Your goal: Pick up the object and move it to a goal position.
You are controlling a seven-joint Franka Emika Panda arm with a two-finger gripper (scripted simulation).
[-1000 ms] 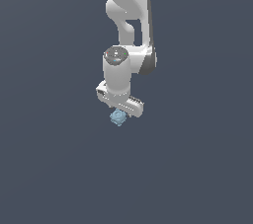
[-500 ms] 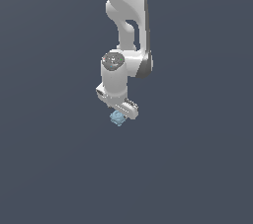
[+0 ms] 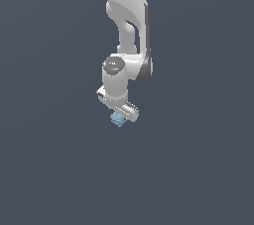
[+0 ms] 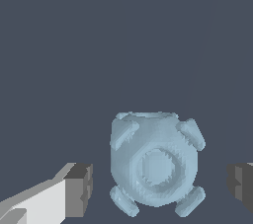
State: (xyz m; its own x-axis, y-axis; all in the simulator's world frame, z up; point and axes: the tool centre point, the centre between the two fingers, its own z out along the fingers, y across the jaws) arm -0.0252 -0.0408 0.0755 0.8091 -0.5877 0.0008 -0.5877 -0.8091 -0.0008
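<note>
arm (image 3: 126,26) seen hanging from top centre of exterior view. gripper (image 3: 119,116) pointed down, just below frame centre. object (image 3: 117,118) seen between fingers (image 4: 79,189); jaws apart, gaps visible both sides of object in wrist view.

No readable text, labels, brands, numbers or signs in either view.

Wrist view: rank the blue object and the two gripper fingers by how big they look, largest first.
1. The pale-blue object looks largest, though it sits farther from the camera than the fingers.
2. The finger with the white body.
3. The other finger, cut off by the picture's edge, so its full size is unsure.
</note>
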